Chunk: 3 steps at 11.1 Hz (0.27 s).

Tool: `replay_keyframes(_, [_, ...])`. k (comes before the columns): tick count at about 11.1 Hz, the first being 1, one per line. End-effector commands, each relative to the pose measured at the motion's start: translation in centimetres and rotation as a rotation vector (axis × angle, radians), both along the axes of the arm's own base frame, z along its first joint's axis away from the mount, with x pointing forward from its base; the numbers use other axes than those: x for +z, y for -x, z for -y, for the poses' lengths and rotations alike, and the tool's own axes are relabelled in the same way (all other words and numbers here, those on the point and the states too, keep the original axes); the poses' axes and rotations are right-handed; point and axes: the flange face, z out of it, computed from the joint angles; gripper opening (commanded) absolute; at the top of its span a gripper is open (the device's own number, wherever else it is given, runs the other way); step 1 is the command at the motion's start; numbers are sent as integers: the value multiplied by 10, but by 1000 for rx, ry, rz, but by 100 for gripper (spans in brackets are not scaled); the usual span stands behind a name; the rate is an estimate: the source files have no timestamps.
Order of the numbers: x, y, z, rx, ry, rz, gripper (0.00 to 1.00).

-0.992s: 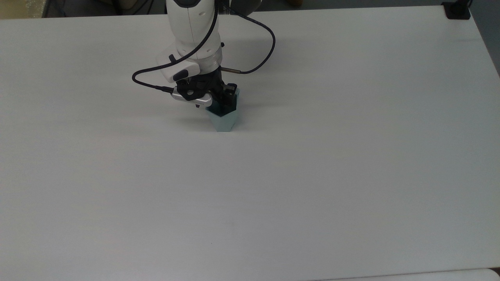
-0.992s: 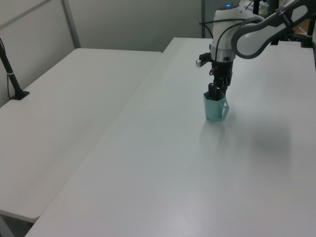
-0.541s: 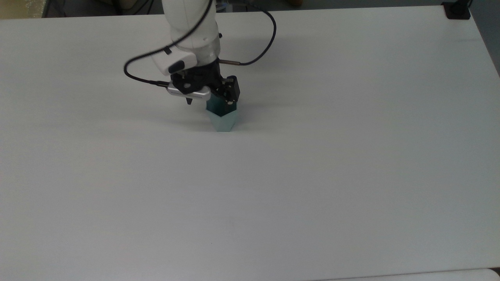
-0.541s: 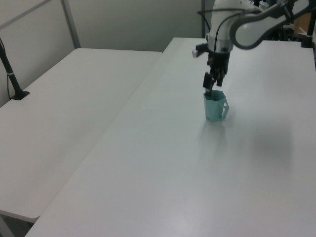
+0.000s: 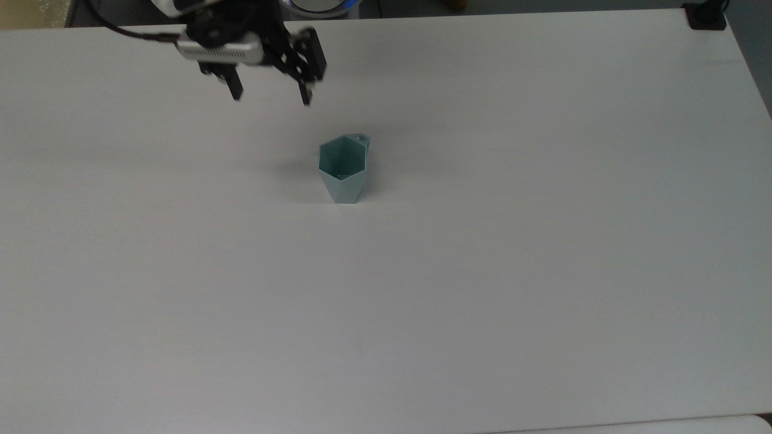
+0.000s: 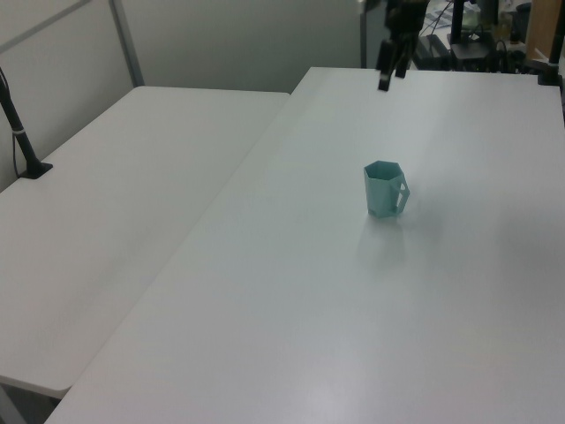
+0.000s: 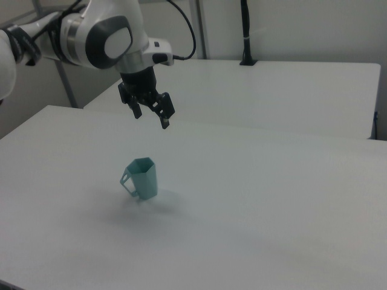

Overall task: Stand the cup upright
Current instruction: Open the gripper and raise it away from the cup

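The small pale teal faceted plastic cup [image 5: 343, 170] stands upright on the white table [image 5: 543, 241], mouth up, job apparently done; the black pincer [image 5: 271, 96] hangs well above, spread wide, empty.

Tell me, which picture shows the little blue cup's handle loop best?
The right view: the cup stands side-on, its loop plain. The left view shows the loop smaller; the top view looks down into the cup.

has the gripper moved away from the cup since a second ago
Yes. In the top view the gripper has gone up and to the top view's left, off the cup, which stands upright in the same spot on the table.
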Motion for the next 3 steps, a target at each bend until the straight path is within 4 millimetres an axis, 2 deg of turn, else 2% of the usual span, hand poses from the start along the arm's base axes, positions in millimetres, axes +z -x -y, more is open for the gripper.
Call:
replay_keyframes(1, [38, 20, 39, 71, 12, -49, 100])
replay_keyframes(3, [62, 28, 61, 68, 12, -70, 100])
